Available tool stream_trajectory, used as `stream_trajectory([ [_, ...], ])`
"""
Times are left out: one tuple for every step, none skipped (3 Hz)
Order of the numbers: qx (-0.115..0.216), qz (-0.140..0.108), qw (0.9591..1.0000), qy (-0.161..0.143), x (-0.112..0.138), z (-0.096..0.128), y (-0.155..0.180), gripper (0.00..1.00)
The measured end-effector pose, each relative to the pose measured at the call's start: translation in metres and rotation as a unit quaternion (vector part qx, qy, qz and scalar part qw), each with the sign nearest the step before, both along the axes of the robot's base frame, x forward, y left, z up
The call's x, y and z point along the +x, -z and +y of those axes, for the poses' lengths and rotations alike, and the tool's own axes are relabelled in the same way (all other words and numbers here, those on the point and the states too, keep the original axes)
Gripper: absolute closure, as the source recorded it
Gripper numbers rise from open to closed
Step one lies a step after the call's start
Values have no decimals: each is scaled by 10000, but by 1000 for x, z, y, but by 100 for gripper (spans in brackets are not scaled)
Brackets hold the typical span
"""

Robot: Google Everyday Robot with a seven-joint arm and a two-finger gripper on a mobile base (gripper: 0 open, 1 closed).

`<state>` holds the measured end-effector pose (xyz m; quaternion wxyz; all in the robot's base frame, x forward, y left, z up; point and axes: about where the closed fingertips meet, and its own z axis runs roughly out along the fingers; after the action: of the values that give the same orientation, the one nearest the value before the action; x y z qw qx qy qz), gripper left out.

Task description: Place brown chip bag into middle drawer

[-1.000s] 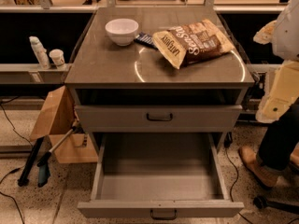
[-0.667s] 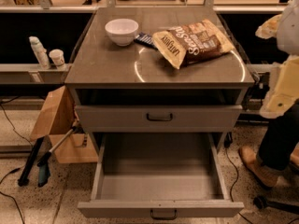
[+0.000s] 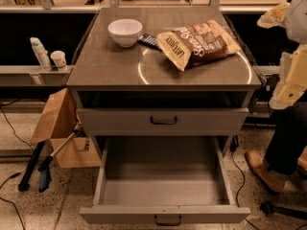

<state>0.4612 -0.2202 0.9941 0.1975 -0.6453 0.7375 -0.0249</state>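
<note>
The brown chip bag (image 3: 199,43) lies flat on the cabinet top (image 3: 110,66), at the back right, tan-yellow with a dark brown panel. The middle drawer (image 3: 165,176) is pulled out wide open below, and its inside is empty. The like drawer above it (image 3: 163,121) is shut. My arm shows as cream and yellow segments at the right edge, and the gripper (image 3: 276,16) is at its lower end, to the right of the bag and apart from it.
A white bowl (image 3: 125,31) stands at the back left of the top, with a small dark blue packet (image 3: 148,41) beside it. A cardboard box (image 3: 60,128) and tools lie on the floor at the left. A person's leg and brown shoe (image 3: 261,171) are at the right.
My arm at the right edge has shifted slightly up and to the right. The bag, the bowl and the drawer have not moved.
</note>
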Motion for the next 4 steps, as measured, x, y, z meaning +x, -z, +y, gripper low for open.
stream_trajectory([
  [25,-74,9995,-305,17,4,-1,0],
  [-58,93,9995,-283,45,7,-3,0],
  [-73,119,9998,-156,72,10,-6,0],
  [-87,-23,10000,-27,113,23,-5,0],
])
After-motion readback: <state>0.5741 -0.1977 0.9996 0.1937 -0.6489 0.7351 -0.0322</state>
